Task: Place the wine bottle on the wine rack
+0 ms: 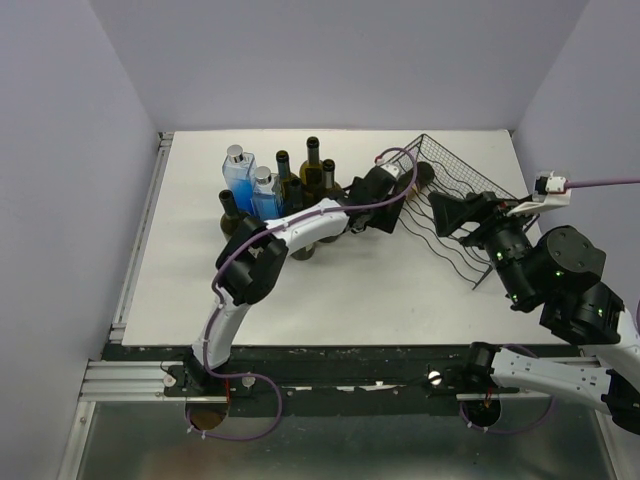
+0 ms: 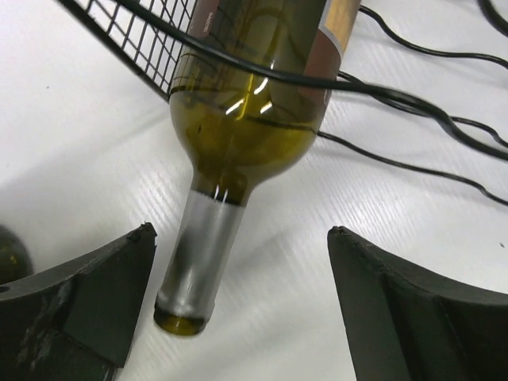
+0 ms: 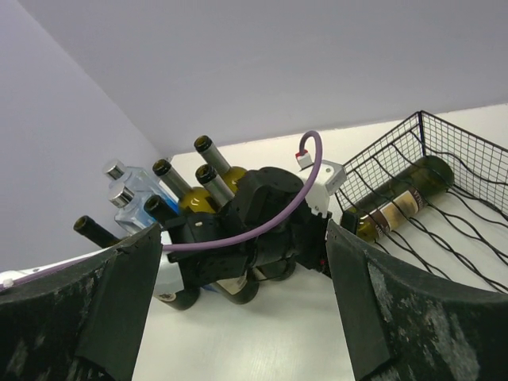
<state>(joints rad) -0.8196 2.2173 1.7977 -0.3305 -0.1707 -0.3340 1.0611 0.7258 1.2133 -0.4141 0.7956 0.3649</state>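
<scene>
Bottle on rack: one olive-green glass wine bottle (image 2: 246, 103) with a silver foil neck lay on its side in the black wire-grid wine rack (image 1: 440, 160), its neck jutting past the rack's edge over the white table (image 1: 350, 290).
Standing bottles: five dark green glass bottles (image 1: 313, 160) and two square blue bottles (image 1: 240, 175) with silver caps were clustered left of the rack.
Left arm: it was stretched to the rack's left end. The left gripper (image 2: 240, 238) was spread wide, with a finger either side of the neck and neither touching it.
Right arm: the right gripper (image 3: 244, 230) was spread wide and held nothing, at the rack's near side.

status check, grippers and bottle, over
Wine bottle lying on the wine rack. Left gripper open, jaws astride its neck. Right gripper open, holding nothing. Spare bottles beside it.
</scene>
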